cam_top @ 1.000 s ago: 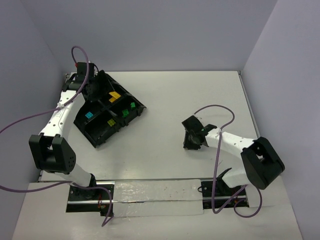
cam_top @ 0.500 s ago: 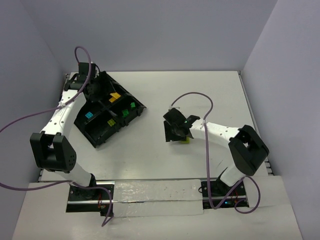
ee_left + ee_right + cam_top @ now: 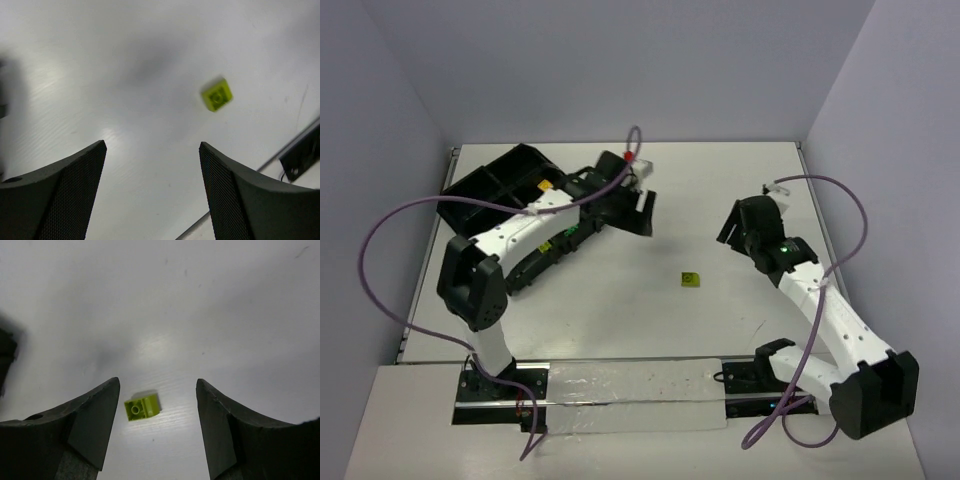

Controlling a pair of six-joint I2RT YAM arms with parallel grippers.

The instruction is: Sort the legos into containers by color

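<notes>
A lime green lego lies alone on the white table, hollow underside up. My right gripper hangs open above and to the right of it, and in the right wrist view the brick lies on the table between the two fingers, untouched. My left gripper is open and holds nothing. It hovers left of the brick, which shows ahead of it. The black tray of containers sits at the far left, partly under the left arm, with a yellow lego in it.
Purple cables loop over both arms. A silver strip runs along the near edge between the arm bases. Grey walls close the table at the back and both sides.
The right gripper opened, left the lime brick on the table and drew back up and to the right. The left arm swung from the tray out towards the table's middle.
</notes>
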